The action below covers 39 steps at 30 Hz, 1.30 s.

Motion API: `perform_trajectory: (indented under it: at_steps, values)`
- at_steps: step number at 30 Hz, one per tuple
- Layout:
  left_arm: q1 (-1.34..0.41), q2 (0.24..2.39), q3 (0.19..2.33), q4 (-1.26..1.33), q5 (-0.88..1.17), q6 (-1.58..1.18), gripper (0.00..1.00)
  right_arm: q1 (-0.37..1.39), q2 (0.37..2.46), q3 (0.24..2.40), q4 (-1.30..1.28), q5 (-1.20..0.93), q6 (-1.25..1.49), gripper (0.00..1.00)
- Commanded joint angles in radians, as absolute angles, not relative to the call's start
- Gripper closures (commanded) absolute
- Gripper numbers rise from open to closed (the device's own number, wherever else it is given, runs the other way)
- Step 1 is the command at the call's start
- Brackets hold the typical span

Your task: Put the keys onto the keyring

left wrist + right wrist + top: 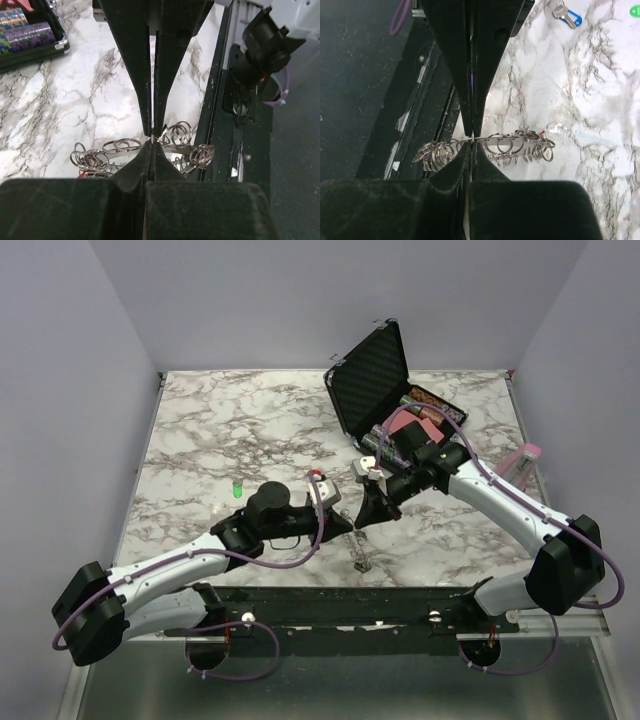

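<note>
From above, both arms reach in to one spot just beyond the black base rail [350, 602], over the marble table [220, 430]. The left gripper [345, 518] and right gripper [368, 512] meet tip to tip there. The keyring [358, 552], a thin silvery chain, trails from that spot towards the rail. An open black case [372, 375] sits well beyond the rail at the far side of the table. A small green piece [237, 489] lies on the marble beyond the left arm.

In the left wrist view, the left gripper [153, 136] is pinched tight, no gap showing between its fingers [137, 75]. It grips a link of the keyring [120, 147], whose linked rings spread to both sides, one end reaching right beside the rail [225, 125]. A speck of red shows under the chain, too small to identify.

In the right wrist view, the right gripper [471, 135] is likewise squeezed onto the keyring [505, 144], and the rings fan out from the rail [420, 100] onto the marble. A silver key with a blue tag [566, 14] lies on the table, far from the rail and clear of the chain.
</note>
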State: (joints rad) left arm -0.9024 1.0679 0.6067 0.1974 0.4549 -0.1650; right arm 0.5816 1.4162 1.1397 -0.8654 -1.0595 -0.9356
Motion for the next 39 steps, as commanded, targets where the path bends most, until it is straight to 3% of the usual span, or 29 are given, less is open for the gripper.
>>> perform_trajectory:
  at_steps: [1,11,19,28,34,39]
  values:
    - [-0.902,0.967,0.505,0.455,0.388,-0.276,1.0,0.586,1.43,1.158,-0.857,-1.135,-0.927,0.93]
    - [-0.902,0.962,0.364,0.811,0.302,-0.417,1.0,0.586,1.451,1.14,-0.813,-1.206,-0.873,0.86]
    - [-0.902,0.96,0.331,0.881,0.265,-0.434,1.0,0.586,1.453,1.135,-0.799,-1.219,-0.862,0.78]
    - [-0.902,0.94,0.265,0.988,0.207,-0.472,1.0,0.584,1.448,1.14,-0.798,-1.262,-0.856,0.79]
    - [-0.903,0.968,0.249,1.029,0.23,-0.482,1.0,0.575,1.443,1.141,-0.798,-1.296,-0.848,0.87]
    - [-0.902,0.985,0.245,1.038,0.249,-0.482,1.0,0.572,1.443,1.135,-0.778,-1.304,-0.827,0.82]
